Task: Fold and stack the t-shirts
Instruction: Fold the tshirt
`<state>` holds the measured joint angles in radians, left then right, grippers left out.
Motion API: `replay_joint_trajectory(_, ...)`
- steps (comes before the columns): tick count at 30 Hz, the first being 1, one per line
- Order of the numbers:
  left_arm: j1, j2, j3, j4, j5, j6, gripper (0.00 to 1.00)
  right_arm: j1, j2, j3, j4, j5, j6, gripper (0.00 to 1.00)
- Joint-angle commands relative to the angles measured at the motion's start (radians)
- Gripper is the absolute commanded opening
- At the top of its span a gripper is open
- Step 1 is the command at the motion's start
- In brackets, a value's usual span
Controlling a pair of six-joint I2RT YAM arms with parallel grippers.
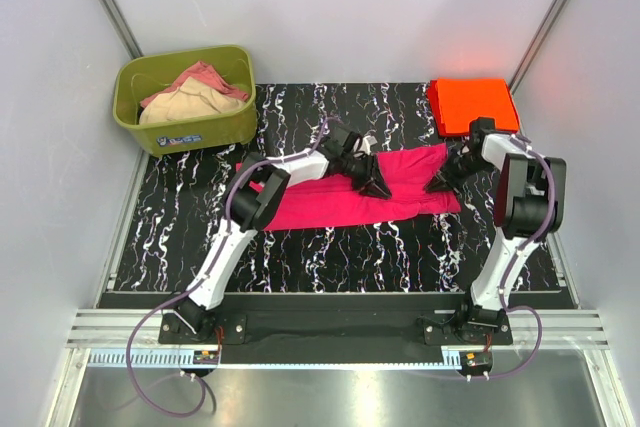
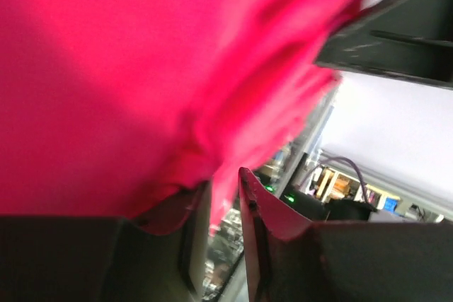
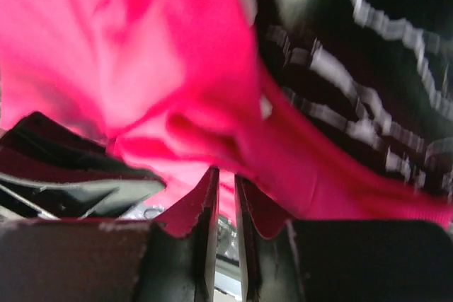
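Note:
The hot pink t-shirt (image 1: 330,202) lies as a long rumpled band across the black marbled mat (image 1: 330,257). My left gripper (image 1: 375,185) is over its middle right part, jaws partly open at the pink cloth (image 2: 141,68), shown in the left wrist view (image 2: 225,178). My right gripper (image 1: 440,182) is at the shirt's right end, jaws pinched on the pink cloth (image 3: 141,54), shown in the right wrist view (image 3: 225,175). The orange-red t-shirt (image 1: 472,104) lies folded flat at the back right of the mat.
An olive-green tub (image 1: 230,127) with beige and pinkish cloth in it stands at the back left. White walls close in the back and both sides. A metal rail (image 1: 330,332) runs along the near edge.

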<state>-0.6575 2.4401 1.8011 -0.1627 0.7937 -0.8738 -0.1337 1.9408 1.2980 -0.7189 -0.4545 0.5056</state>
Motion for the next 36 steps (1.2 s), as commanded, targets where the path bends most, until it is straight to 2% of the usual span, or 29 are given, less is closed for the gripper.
replay_joint_trajectory(1, 0.032, 0.046, 0.073, -0.027, -0.001, 0.03, 0.27, 0.0, 0.055, 0.078, 0.042, 0.033, 0.001, 0.21)
replay_joint_trajectory(4, 0.047, 0.048, 0.067, -0.04, -0.014, 0.056, 0.27, 0.0, 0.092, 0.092, 0.036, 0.045, -0.018, 0.22)
replay_joint_trajectory(7, 0.055, 0.036, 0.054, -0.089, -0.007, 0.091, 0.27, 0.0, 0.104, 0.073, 0.035, 0.059, -0.024, 0.29)
replay_joint_trajectory(14, 0.062, -0.191, 0.01, -0.219, 0.015, 0.225, 0.35, 0.0, 0.014, 0.066, -0.002, 0.077, -0.05, 0.39)
replay_joint_trajectory(18, 0.097, -0.335, -0.026, -0.322, 0.024, 0.297, 0.38, 0.002, -0.081, 0.063, -0.05, 0.129, -0.05, 0.5)
replay_joint_trajectory(19, 0.105, -0.364, -0.058, -0.342, 0.015, 0.34, 0.39, 0.002, -0.112, 0.06, -0.062, 0.137, -0.042, 0.58)
replay_joint_trajectory(20, 0.113, -0.418, -0.083, -0.357, 0.004, 0.36, 0.39, 0.002, -0.123, 0.057, -0.068, 0.143, -0.036, 0.61)
replay_joint_trajectory(22, 0.143, -0.467, -0.17, -0.405, -0.039, 0.42, 0.39, 0.003, -0.146, 0.053, -0.079, 0.148, -0.012, 0.65)
replay_joint_trajectory(25, 0.185, -0.532, -0.293, -0.457, -0.134, 0.498, 0.37, 0.023, -0.143, 0.063, -0.076, 0.151, 0.046, 0.66)
replay_joint_trajectory(27, 0.208, -0.552, -0.357, -0.488, -0.2, 0.535, 0.35, 0.069, -0.128, 0.092, -0.079, 0.207, 0.108, 0.66)
replay_joint_trajectory(32, 0.214, -0.572, -0.425, -0.521, -0.339, 0.576, 0.33, 0.166, -0.088, 0.113, -0.079, 0.316, 0.283, 0.7)
replay_joint_trajectory(34, 0.214, -0.579, -0.453, -0.528, -0.393, 0.585, 0.33, 0.189, -0.066, 0.116, -0.054, 0.315, 0.336, 0.69)
replay_joint_trajectory(35, 0.216, -0.584, -0.462, -0.528, -0.41, 0.585, 0.3, 0.207, -0.063, 0.115, -0.038, 0.312, 0.344, 0.63)
replay_joint_trajectory(36, 0.216, -0.587, -0.476, -0.528, -0.436, 0.59, 0.26, 0.213, -0.06, 0.109, -0.019, 0.307, 0.358, 0.35)
